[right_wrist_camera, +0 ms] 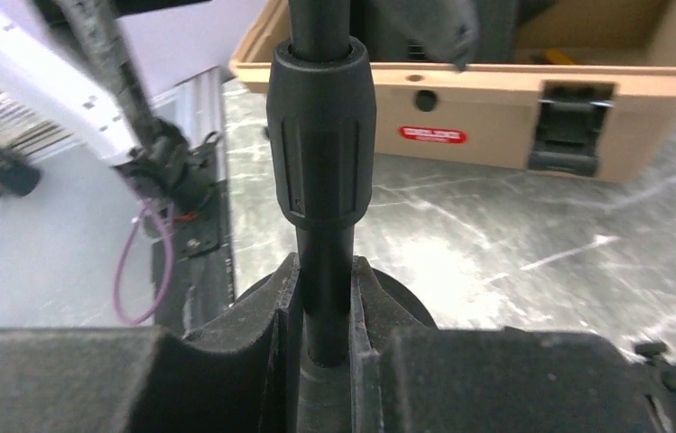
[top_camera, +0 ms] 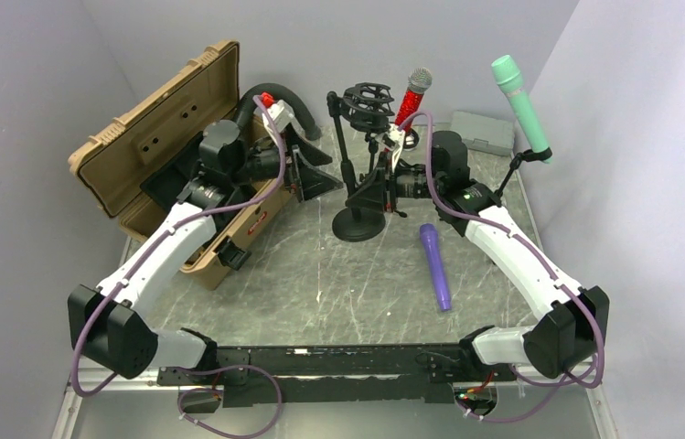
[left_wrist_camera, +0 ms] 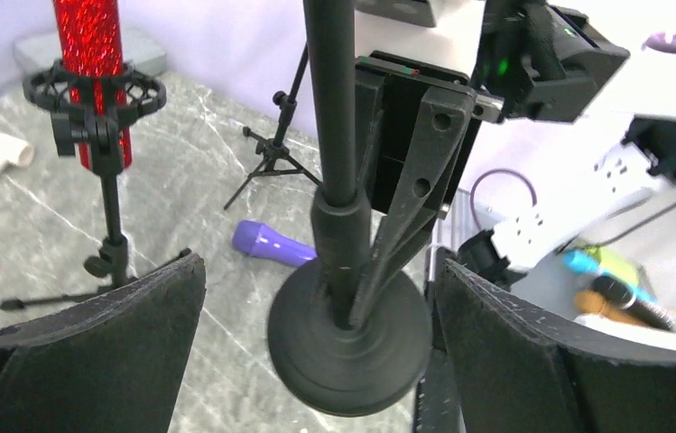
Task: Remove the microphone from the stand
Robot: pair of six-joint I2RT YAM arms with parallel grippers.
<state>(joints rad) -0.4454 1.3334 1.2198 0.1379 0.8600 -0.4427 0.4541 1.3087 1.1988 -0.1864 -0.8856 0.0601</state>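
A red glitter microphone (top_camera: 414, 96) stands upright in a black shock mount (left_wrist_camera: 95, 90) on a thin tripod stand; it also shows in the left wrist view (left_wrist_camera: 87, 50). A black round-base stand (top_camera: 358, 224) stands at centre. My right gripper (top_camera: 377, 187) is shut on its pole (right_wrist_camera: 320, 171), low down, just above the base. My left gripper (top_camera: 313, 176) is open just left of that stand, and its fingers (left_wrist_camera: 90, 352) point at the pole without touching. A green microphone (top_camera: 521, 105) sits on a tripod stand at the right.
A purple microphone (top_camera: 435, 265) lies on the table right of the round base. An open tan case (top_camera: 160, 137) stands at the left, close behind my left arm. A grey box (top_camera: 483, 131) lies at the back right. Walls close in both sides.
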